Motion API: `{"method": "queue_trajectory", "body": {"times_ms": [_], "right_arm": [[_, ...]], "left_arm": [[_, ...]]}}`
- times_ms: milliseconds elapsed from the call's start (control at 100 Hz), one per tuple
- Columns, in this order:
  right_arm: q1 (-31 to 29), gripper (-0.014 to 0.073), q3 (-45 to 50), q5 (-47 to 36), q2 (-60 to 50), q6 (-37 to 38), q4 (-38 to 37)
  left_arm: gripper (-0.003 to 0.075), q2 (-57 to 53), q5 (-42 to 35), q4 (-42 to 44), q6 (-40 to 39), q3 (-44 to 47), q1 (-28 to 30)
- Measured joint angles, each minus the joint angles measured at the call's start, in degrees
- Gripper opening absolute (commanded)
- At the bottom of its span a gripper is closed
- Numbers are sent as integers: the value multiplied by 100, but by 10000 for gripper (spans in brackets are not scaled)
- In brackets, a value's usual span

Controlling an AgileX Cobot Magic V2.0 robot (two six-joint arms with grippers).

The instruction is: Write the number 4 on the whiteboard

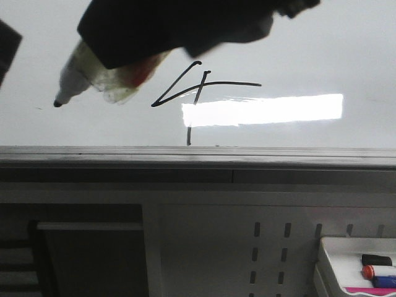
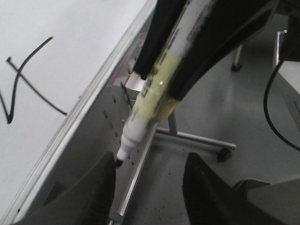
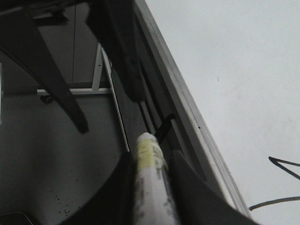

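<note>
The number 4 [image 1: 198, 93] is already drawn on the whiteboard [image 1: 322, 55], while the marker [image 1: 93, 77], clamped in the right end effector [image 3: 150, 164], is held off the surface.

Right gripper [image 3: 150, 164] clamped around a marker [image 3: 151, 183], left gripper [image 2: 150, 183] fingers spread apart

Thin black number 4 [image 1: 198, 93] drawn mid whiteboard [image 1: 322, 49], glossy white, glare strip crossing its vert. stroke.
</note>
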Motion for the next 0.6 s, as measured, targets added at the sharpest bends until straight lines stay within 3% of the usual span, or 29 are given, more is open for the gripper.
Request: {"method": "queue_trajectory", "body": {"times_ms": [160,400,600], "right_arm": [[170,-72,0,0,0,-3,0],[382,-72,0,111,0,-13,-283],[427,-72,0,84,0,-13,-429]], "left_arm": [[313,647,43,425,0,-582,-478],[306,1194,313,556,10,-914,-544],[161,1395,567,737,10,-983,-544]]}}
